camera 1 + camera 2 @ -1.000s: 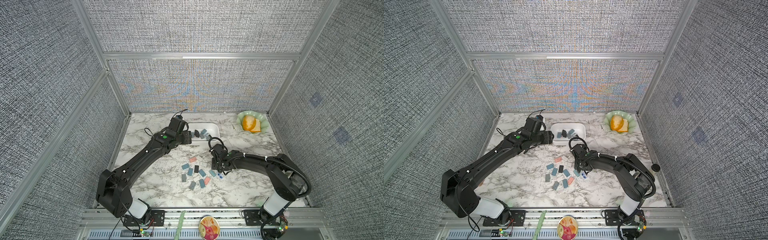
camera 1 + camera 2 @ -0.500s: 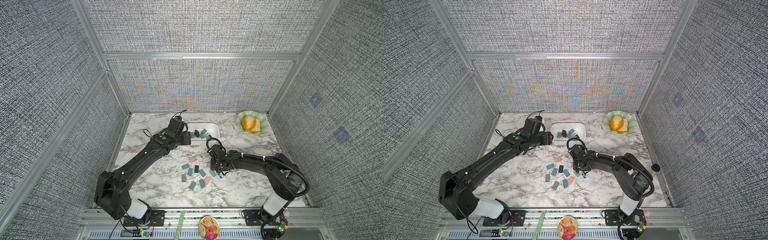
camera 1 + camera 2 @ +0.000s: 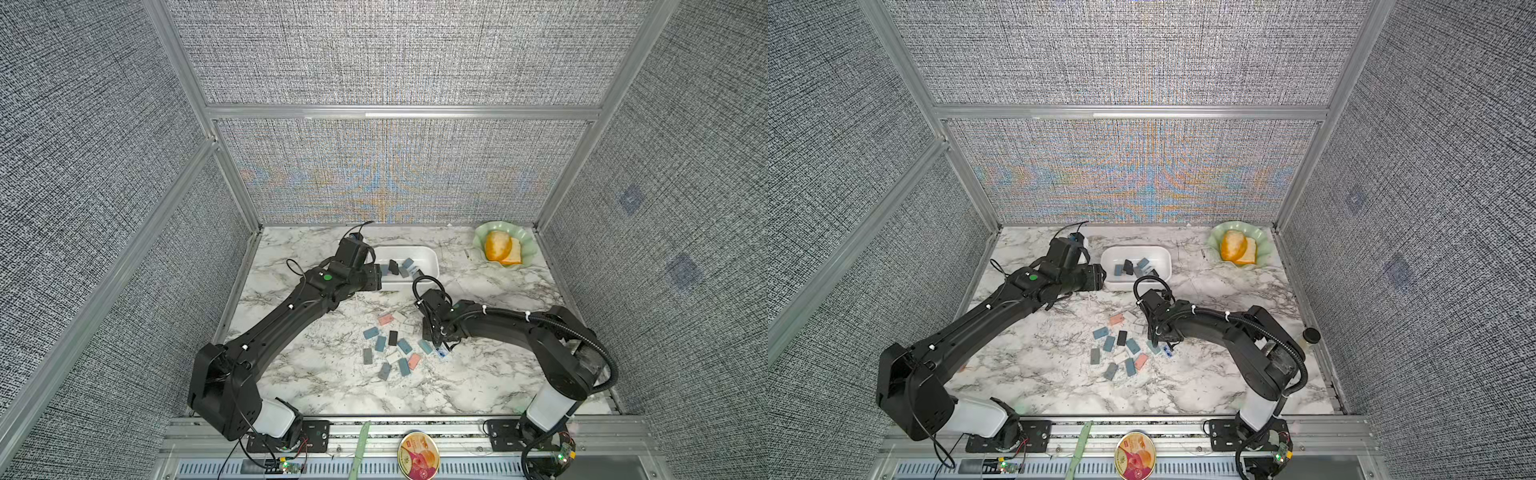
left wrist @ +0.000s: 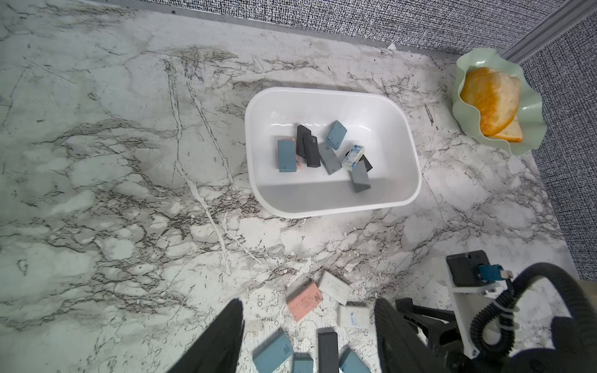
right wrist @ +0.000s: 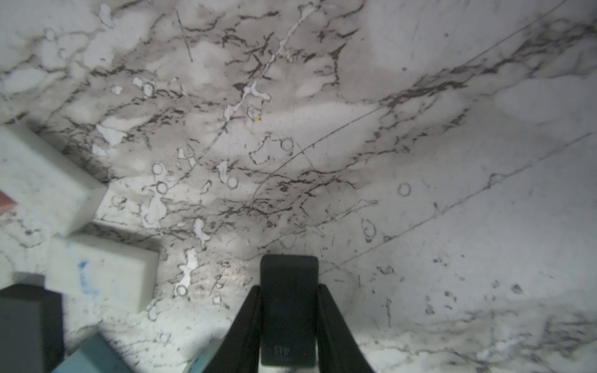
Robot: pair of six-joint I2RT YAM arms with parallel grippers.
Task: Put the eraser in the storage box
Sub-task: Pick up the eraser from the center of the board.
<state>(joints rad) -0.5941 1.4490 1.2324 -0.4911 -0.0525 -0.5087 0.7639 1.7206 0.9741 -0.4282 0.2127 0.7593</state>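
**Eraser (image 5: 288,274) pinched, not yet boxed**

On the counter (image 3: 332,374), the storage box (image 4: 323,197) (stored erasers (image 4: 329,158) already inside) sits apart from the loose pile (image 3: 392,338). The left end effector (image 4: 308,302) hovers spread, empty. The right end effector (image 5: 288,289) has just clamped that eraser at the pile's edge; lifting should come next.

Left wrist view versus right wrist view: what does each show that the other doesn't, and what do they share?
Only the left wrist view: the storage box holding several erasers, the green dish, and the open left gripper with nothing between its fingers.

Only the right wrist view: the right gripper shut on a black eraser, fingers against both its sides.

Both: the marble table, a plain white eraser and a white eraser with blue marks.
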